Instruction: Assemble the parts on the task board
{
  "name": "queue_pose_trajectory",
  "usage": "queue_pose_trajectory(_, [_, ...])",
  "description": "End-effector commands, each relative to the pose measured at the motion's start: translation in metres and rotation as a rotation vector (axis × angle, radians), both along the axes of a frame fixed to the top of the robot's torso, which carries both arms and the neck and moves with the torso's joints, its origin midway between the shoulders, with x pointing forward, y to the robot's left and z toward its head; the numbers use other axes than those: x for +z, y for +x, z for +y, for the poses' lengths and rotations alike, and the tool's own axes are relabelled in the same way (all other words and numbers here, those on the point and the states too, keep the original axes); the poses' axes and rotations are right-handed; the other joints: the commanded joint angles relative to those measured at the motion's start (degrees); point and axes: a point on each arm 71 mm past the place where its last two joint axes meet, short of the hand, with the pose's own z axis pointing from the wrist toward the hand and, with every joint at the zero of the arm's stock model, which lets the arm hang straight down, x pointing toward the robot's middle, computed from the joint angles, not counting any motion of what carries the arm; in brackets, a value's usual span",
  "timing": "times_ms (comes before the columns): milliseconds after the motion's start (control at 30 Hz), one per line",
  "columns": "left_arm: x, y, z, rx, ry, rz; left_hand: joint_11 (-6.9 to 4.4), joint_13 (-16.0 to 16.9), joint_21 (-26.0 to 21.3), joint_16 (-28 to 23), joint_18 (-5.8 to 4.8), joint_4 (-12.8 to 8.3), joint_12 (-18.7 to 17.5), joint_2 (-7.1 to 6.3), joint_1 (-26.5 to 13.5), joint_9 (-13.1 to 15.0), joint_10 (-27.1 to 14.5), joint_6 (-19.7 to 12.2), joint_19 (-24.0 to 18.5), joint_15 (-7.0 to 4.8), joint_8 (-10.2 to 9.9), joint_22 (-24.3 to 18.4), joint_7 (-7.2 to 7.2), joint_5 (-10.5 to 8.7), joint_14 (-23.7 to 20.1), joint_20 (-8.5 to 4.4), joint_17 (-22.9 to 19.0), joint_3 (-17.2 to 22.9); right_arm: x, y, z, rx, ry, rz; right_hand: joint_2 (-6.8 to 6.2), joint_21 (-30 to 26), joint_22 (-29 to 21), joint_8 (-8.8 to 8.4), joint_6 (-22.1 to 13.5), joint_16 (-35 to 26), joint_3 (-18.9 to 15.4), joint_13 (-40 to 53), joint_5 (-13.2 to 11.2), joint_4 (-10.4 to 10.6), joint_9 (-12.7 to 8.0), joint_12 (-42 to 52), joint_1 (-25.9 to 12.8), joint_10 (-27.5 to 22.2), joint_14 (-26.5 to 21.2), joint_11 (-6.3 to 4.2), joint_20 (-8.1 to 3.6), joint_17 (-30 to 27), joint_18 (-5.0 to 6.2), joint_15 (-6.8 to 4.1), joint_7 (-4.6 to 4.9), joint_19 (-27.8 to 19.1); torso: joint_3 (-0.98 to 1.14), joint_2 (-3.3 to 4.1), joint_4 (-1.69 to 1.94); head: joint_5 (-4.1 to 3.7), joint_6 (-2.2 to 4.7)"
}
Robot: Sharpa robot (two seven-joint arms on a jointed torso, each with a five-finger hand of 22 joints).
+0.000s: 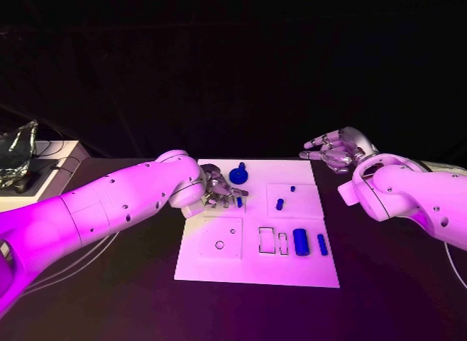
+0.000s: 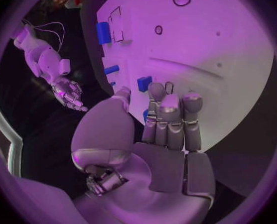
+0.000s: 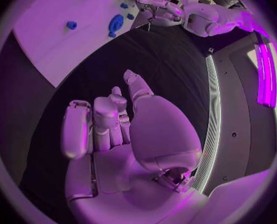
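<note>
Lighting: magenta wash overall; background dark. Task board (image 1: 256, 270) brightly lit. Wrist views: fisheye bending at rims, dark surround.

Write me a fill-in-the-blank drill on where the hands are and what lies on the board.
1. The left hand hovers over the white task board, while the ____ hand is off it, above the black table.
2. The right hand holds ____.
3. The colour of the small parts on the board is ____.
4. In the head view, the round gear-like part lies near the board's ____ edge.

Missing words: right; nothing; blue; far
</note>
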Motion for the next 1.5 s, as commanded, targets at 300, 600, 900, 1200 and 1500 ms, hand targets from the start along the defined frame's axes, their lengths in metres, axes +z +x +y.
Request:
queue_pose_trajectory(300, [-0.0028,0.0012,-0.0038,-0.025,0.033,0.033,-0.32,0.2,-0.6,0.0,-0.42,-0.3,0.1,-0.84,0.6,0.6,-0.2,0.5,0.5,0.07,-0.5,1.1,0.02,0.13,0.2,0.02,0.1,4.2,0.0,-0.0001,0.0026,0.019,-0.013,0.004,-0.33,-0.2,10.7,-0.41,-0.6,-0.3,0.0,-0.1,0.3,0.2,0.1,-0.4,-0.4,-0.4,0.0,0.0,-0.1,0.1,-0.31,-0.21,0.08,3.8,-0.22,0.09,0.09,-0.12,-0.39])
queue_pose_trajectory(600, [-0.0038,0.0018,-0.0102,-0.035,0.029,0.033,-0.27,0.2,-0.7,0.0,-0.44,-0.4,0.1,-0.71,1.1,0.8,-0.3,0.4,0.4,0.11,-0.5,1.3,0.08,0.09,0.1,0.05,0.1,4.6,-0.0002,0.0003,0.0037,0.021,-0.015,0.005,-0.33,-0.2,10.7,-0.41,-0.6,-0.3,0.0,-0.1,0.3,0.2,0.1,-0.4,-0.4,-0.4,0.0,0.0,-0.1,0.1,-0.31,-0.21,0.08,3.8,-0.25,0.18,0.06,-0.14,-0.63])
queue_pose_trajectory(900, [-0.0038,0.002,-0.0102,-0.031,0.023,0.029,-0.26,0.2,-0.8,0.0,-0.46,-0.5,0.2,-0.5,1.2,1.0,-0.4,0.3,0.3,0.13,-0.5,1.5,0.1,0.06,0.0,0.09,0.1,4.7,-0.0005,0.0009,0.0046,0.023,-0.017,0.008,-0.28,-0.2,10.7,-0.63,-0.5,-0.3,0.1,-0.2,0.3,0.2,0.2,-0.4,-0.3,-0.4,0.0,0.02,-0.06,0.2,-0.3,-0.2,0.08,3.8,-0.22,0.17,0.18,-0.15,-0.89])
queue_pose_trajectory(1200, [-0.0042,0.0024,-0.0091,-0.032,0.025,0.032,-0.22,0.2,-1.1,0.1,-0.48,-2.8,0.3,0.48,3.3,1.2,-0.5,0.1,0.2,0.04,-0.5,1.9,0.05,-0.08,0.0,0.1,0.2,8.9,-0.0011,0.0015,0.0058,0.027,-0.019,0.013,-0.28,-0.2,10.7,-0.63,-0.5,-0.3,0.1,-0.2,0.3,0.2,0.2,-0.4,-0.3,-0.4,0.0,0.02,-0.06,0.2,-0.3,-0.2,0.08,3.8,-0.22,0.23,0.07,-0.06,-0.88])
queue_pose_trajectory(1500, [-0.0041,0.0019,-0.0118,-0.042,0.017,0.034,-0.35,0.0,-1.8,-0.2,-0.54,-7.8,0.1,1.36,4.2,0.5,-0.9,-0.2,-0.3,0.06,-1.2,2.2,0.02,-0.09,-0.4,0.09,-0.1,14.5,-0.0018,0.0017,0.007,0.031,-0.021,0.019,-0.2,-0.2,10.7,-0.72,-0.4,-0.3,0.2,-0.2,0.3,0.2,0.2,-0.3,-0.3,-0.4,0.0,0.0,-0.06,0.2,-0.29,-0.2,0.08,3.8,-0.26,0.27,0.1,-0.12,-1.06])
